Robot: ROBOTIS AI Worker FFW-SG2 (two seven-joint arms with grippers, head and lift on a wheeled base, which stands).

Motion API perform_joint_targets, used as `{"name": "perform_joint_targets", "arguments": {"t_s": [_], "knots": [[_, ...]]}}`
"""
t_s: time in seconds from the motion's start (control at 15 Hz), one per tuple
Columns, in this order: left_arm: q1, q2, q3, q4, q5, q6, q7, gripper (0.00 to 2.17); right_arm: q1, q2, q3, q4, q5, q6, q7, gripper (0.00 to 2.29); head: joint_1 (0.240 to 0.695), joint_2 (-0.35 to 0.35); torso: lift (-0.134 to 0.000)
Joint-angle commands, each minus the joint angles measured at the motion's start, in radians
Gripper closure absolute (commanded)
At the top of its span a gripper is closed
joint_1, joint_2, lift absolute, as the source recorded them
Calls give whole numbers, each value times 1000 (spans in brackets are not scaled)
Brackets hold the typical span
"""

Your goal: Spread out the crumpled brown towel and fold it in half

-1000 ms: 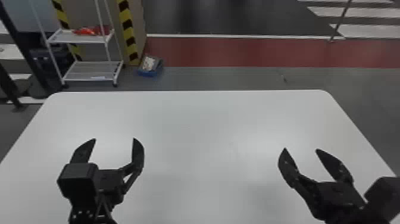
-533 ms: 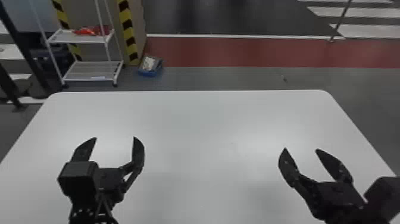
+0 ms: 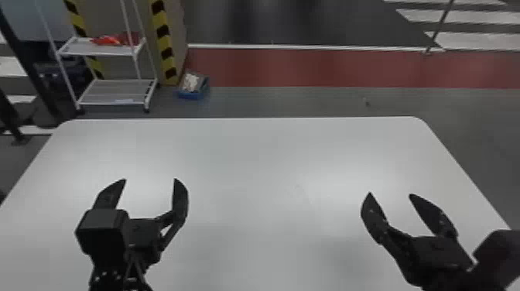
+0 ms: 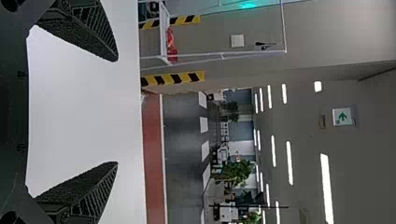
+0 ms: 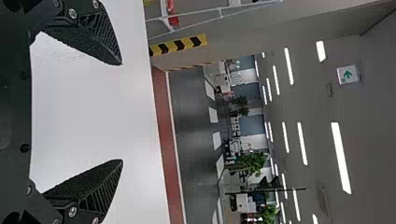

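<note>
Gaping wide and empty, the left pincer (image 3: 150, 179) and the right pincer (image 3: 390, 194) hang well apart over the white tabletop (image 3: 271, 154); beyond its far edge, on the robot's left, a white rack (image 3: 116, 93) stands near a blue bin (image 3: 189, 95).

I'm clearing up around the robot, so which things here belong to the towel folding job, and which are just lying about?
For the job:
- left gripper, open above the table
- right gripper, also open above it
- white table, likely the work surface

Just lying about:
- white rack beyond the table
- red items on its upper shelf
- blue bin on the floor
</note>
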Motion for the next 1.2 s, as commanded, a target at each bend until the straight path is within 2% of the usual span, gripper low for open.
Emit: {"name": "perform_joint_targets", "arguments": {"t_s": [0.0,1.13], "knots": [[0,0,-1,0,-1,2,0,87,3,0,0,-3,0,0,1,144,695,-42,-128],[6,0,-18,-3,-3,2,-1,83,30,0,-22,-27,-14,12,6,144,695,-64,-128]]}}
